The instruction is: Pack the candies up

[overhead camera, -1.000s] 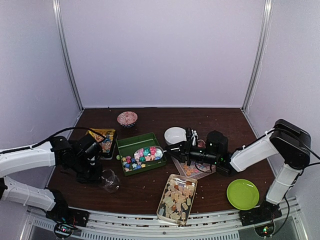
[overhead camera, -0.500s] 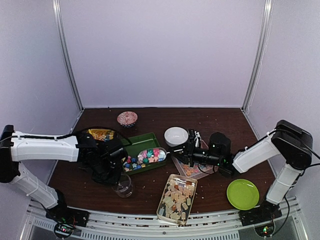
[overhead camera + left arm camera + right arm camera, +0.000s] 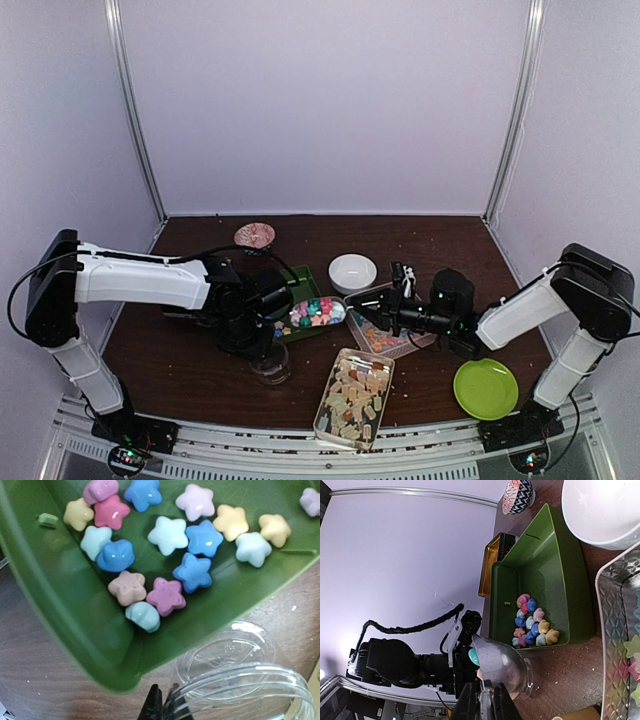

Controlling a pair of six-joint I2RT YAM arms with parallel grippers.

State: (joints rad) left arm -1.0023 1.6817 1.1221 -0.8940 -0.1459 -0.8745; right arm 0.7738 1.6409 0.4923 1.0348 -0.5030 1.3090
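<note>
Pastel star candies [image 3: 192, 545] lie in the near corner of a green tray [image 3: 65, 615]; they also show in the right wrist view [image 3: 532, 626]. My left gripper [image 3: 167, 707] is shut on the rim of a clear plastic cup [image 3: 240, 680], which stands just in front of the tray [image 3: 270, 362]. My right gripper [image 3: 482, 702] is shut on the handle of a metal scoop [image 3: 502, 662]. The scoop [image 3: 315, 312] is full of star candies and hovers over the tray's right end, just above the cup. Beige chunky candies fill a foil tray [image 3: 353, 397].
A second foil tray [image 3: 615, 630] with a few stars lies under my right arm. A white bowl [image 3: 352, 272], a patterned bowl [image 3: 255, 235], an amber box [image 3: 492, 565] and a lime plate [image 3: 486, 388] stand around. Crumbs dot the table.
My left arm has swung right from the table's left side, carrying the cup to the front of the green tray. My right gripper has drawn the loaded scoop slightly right.
</note>
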